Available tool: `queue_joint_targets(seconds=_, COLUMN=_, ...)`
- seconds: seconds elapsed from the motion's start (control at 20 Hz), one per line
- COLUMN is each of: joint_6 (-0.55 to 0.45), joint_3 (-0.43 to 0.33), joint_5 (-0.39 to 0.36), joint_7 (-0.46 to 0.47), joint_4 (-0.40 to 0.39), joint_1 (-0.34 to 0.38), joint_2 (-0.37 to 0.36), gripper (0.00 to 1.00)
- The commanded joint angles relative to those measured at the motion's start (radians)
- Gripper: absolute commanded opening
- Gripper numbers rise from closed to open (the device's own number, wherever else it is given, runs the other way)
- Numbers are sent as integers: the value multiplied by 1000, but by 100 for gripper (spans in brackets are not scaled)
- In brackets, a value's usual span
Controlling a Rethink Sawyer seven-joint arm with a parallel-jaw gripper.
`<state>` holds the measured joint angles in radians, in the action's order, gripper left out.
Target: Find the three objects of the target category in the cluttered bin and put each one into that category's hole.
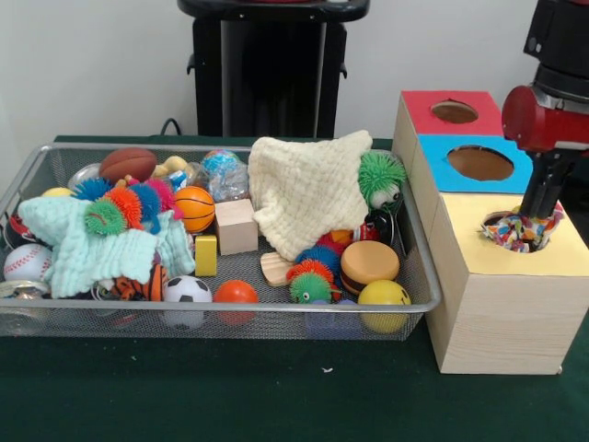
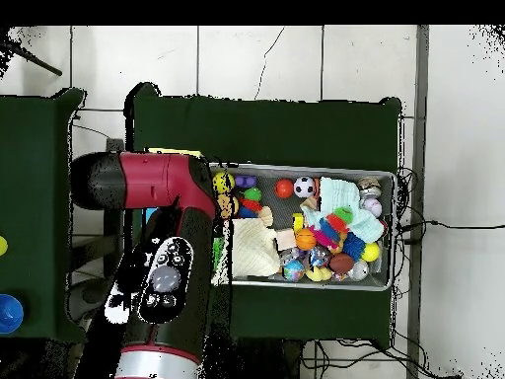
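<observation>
Three holes top the wooden box (image 1: 502, 304) in the front view: red (image 1: 454, 111), blue (image 1: 479, 163) and yellow (image 1: 515, 230); overhead, the arm (image 2: 168, 266) hides most of the box. Just above the yellow hole sits the gripper (image 1: 525, 226), with a multicoloured cloth at its fingertips; whether it grips the cloth cannot be told. One wire bin (image 1: 419, 262) holds two cloths, a cream one (image 1: 308, 189) near its box-side end and a mint one (image 1: 92, 249) at the other end, among many balls.

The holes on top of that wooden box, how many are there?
3, in a row: the red hole at the back, the blue hole in the middle, the yellow hole nearest, with a colourful cloth in it.
</observation>
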<state>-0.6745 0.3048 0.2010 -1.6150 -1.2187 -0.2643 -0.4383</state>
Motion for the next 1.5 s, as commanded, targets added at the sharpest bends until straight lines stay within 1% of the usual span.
queue_joint_targets(seconds=0.05, joint_6=-73, joint_3=-47, joint_5=5, joint_7=-211, joint_4=-40, joint_1=21, joint_2=45, gripper=0)
queue_joint_targets(seconds=0.3, joint_6=-64, joint_3=-56, joint_5=15, joint_7=-218, joint_4=-43, joint_1=25, joint_2=59, gripper=0)
queue_joint_targets(seconds=0.45, joint_6=-111, joint_3=-58, joint_5=18, joint_7=-216, joint_4=-28, joint_1=23, joint_2=63, gripper=0)
queue_joint_targets(seconds=0.55, joint_6=-123, joint_3=-62, joint_5=36, joint_7=-240, joint_4=-36, joint_1=22, joint_2=64, gripper=0)
queue_joint_targets(seconds=0.7, joint_6=-105, joint_3=-69, joint_5=48, joint_7=-247, joint_4=-49, joint_1=28, joint_2=71, gripper=0)
queue_joint_targets(seconds=0.9, joint_6=-130, joint_3=-71, joint_5=61, joint_7=-249, joint_4=-51, joint_1=28, joint_2=76, gripper=0)
queue_joint_targets(seconds=1.2, joint_6=-191, joint_3=-72, joint_5=75, joint_7=-245, joint_4=-62, joint_1=32, joint_2=76, gripper=0)
queue_joint_targets(seconds=1.35, joint_6=-259, joint_3=-67, joint_5=73, joint_7=-232, joint_4=-64, joint_1=33, joint_2=70, gripper=0)
queue_joint_targets(seconds=1.4, joint_6=-313, joint_3=-62, joint_5=64, joint_7=-220, joint_4=-58, joint_1=32, joint_2=68, gripper=0)
queue_joint_targets(seconds=1.45, joint_6=-340, joint_3=-64, joint_5=60, joint_7=-212, joint_4=-52, joint_1=34, joint_2=70, gripper=0)
queue_joint_targets(seconds=1.5, joint_6=-328, joint_3=-68, joint_5=66, joint_7=-217, joint_4=-60, joint_1=35, joint_2=70, gripper=0)
